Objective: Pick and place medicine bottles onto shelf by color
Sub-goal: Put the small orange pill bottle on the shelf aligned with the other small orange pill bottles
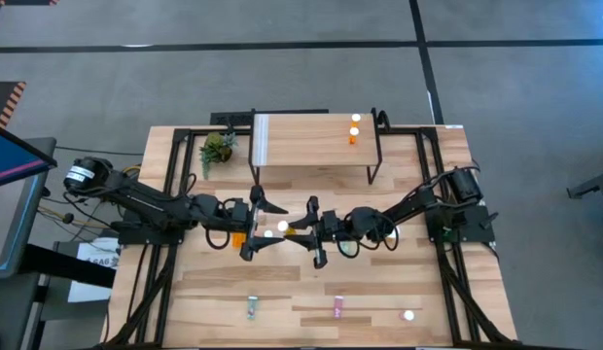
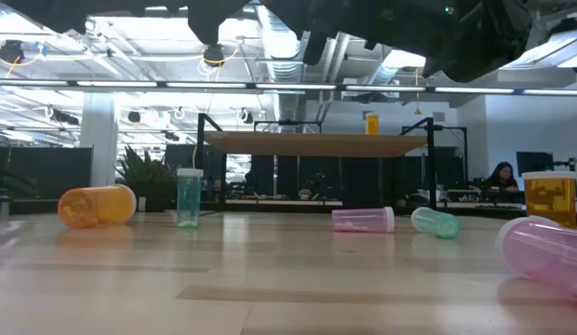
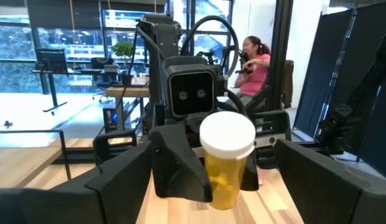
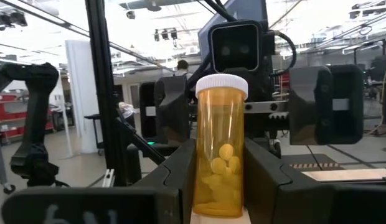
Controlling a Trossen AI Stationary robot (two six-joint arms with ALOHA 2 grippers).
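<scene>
An orange medicine bottle with a white cap stands upright between the fingers of my right gripper, which is shut on it over the table's middle. My left gripper faces it from the left and is open wide, with a finger on either side of the bottle, touching nothing. The shelf stands at the far side on thin black legs, with two orange bottles upright on its top. Other bottles lie or stand on the table. My right gripper pinches the orange bottle's lower body between its two fingers. The fingers come level from the table's right side. The bottle stands upright with its cap up, and it seems lifted clear of the table, since the low view does not show it.
An orange bottle lies under my left arm, and a teal one lies under my right arm. A teal bottle, a pink one and a white-capped one are near the front edge. A plant stands left of the shelf.
</scene>
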